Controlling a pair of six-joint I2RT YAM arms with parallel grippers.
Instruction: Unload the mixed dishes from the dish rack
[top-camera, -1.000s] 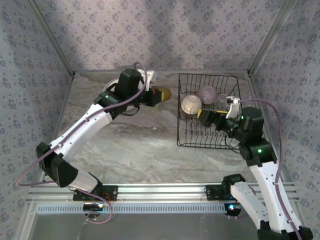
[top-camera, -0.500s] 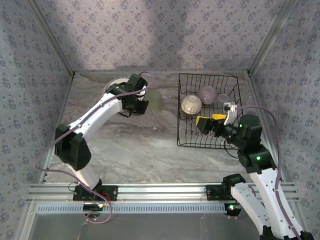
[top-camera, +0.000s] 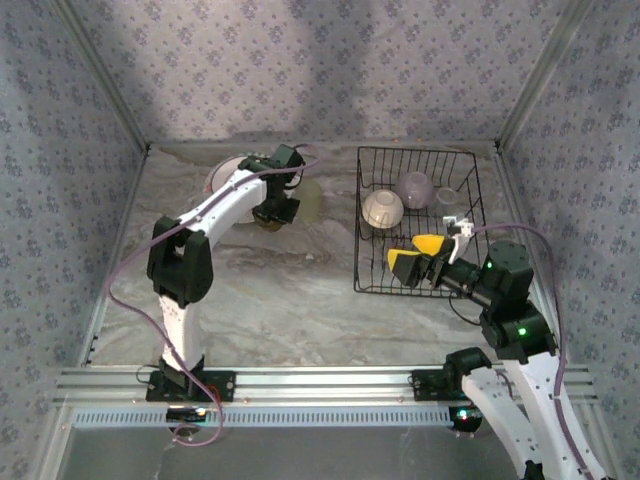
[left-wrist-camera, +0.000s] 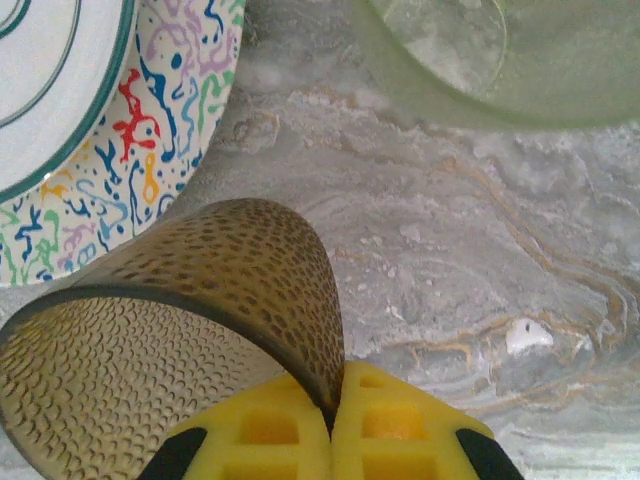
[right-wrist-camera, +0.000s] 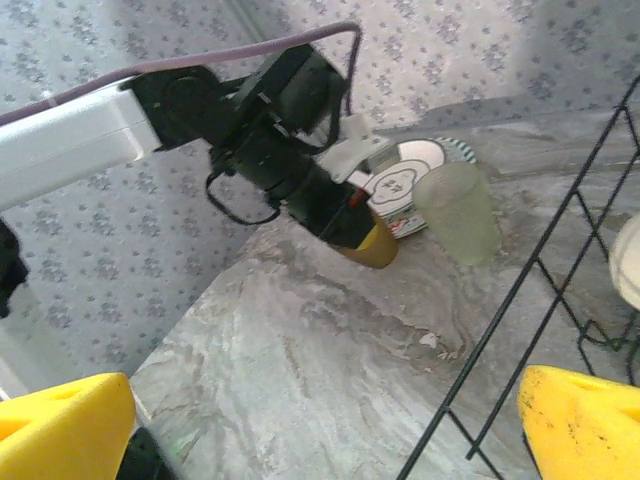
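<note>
Your left gripper (left-wrist-camera: 335, 415) is clamped on the rim of a dimpled amber cup (left-wrist-camera: 200, 300) beside the squiggle plate (left-wrist-camera: 130, 150). Your right gripper (top-camera: 416, 254) gapes wide over the dish rack (top-camera: 358, 230), which holds a lilac bowl (top-camera: 414, 188) and what looks like a cream cup (top-camera: 382, 209).

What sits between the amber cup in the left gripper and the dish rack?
A pale green tumbler stands between the amber cup and the dish rack, bare marble around it. The right wrist view shows it plainly, the top view too.
</note>
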